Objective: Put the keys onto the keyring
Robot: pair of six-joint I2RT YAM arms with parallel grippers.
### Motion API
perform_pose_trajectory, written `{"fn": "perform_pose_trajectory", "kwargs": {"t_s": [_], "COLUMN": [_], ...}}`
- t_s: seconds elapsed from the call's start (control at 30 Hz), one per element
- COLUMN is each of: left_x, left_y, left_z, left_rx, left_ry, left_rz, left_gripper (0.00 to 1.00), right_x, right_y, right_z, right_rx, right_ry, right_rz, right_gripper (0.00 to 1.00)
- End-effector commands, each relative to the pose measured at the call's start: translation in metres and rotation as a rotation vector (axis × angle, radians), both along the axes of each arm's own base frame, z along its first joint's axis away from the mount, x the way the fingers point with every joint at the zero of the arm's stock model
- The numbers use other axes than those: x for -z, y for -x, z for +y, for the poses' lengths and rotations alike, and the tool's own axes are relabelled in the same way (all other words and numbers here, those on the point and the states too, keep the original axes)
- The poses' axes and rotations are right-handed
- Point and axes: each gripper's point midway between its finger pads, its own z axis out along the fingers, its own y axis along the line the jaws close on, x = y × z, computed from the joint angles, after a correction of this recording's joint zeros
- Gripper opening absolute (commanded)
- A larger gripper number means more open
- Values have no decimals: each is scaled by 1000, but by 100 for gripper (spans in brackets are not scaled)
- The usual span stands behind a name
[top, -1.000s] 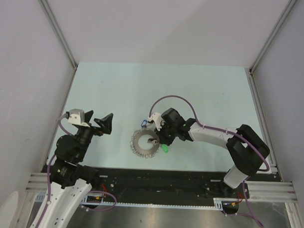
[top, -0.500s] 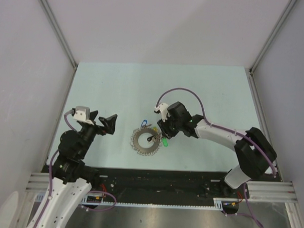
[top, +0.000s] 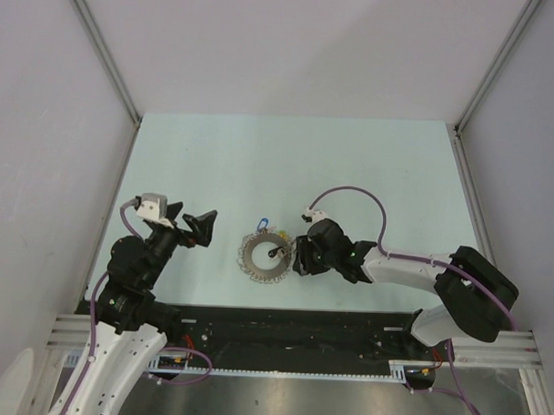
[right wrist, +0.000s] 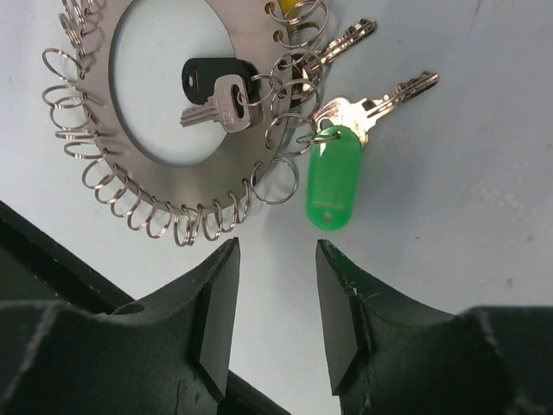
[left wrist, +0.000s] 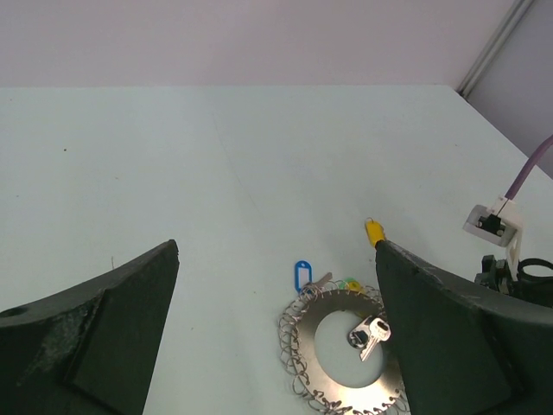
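Keys (right wrist: 333,181), green-tagged, seemingly hooked on grey loop-edged metal keyring (right wrist: 194,186); right gripper (right wrist: 275,259) released beside them, left gripper (left wrist: 276,249) splayed.

Robotics lab test cell, plain white panel walls (top: 310,45) in aluminium framing (top: 106,56) beyond the fingers (top: 196,227), pale green tabletop (top: 370,156) beneath them, slotted aluminium rail (top: 509,345) behind.

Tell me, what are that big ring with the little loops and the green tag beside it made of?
The keyring looks like metal: a flat grey band with a brushed sheen, edged with thin shiny wire loops. The green tag on the keys looks like glossy plastic, probably; their blades are silvery metal.
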Motion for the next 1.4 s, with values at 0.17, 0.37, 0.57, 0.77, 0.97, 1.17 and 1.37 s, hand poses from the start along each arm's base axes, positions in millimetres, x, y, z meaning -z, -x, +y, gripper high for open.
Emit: {"fn": "perform_pose_trajectory", "kwargs": {"t_s": [0.17,0.37,0.57,0.77,0.97,1.17,1.37], "left_x": [-9,-8,-8,-7,-8,-8,-8], "left_y": [4,4,5,5,5,4,5], "left_z": [-3,-3,-4,-5,-4,-4,-4], "left_rx": [27,33,38,41,39,38,41], "left_ry": [-9,-14,-15,-16,-17,-16,-15], "left_rz": [-27,-26,-28,-26,-27,-26,-29], "left_gripper": [100,100,100,100,100,100,100], "right_x": [1,10,15,15,1,-6,-2], "right_y": [-11,-12,-13,-29,-27,-16,-15], "right_z": [26,26,25,7,2,10,9], "right_rx": [186,204,198,219,236,243,284], "right_ry": [-179,-172,-161,-119,-125,-145,-172], "right_rz": [18,28,33,-2,-19,-16,1], "right_gripper": [38,33,25,22,30,28,26]}}
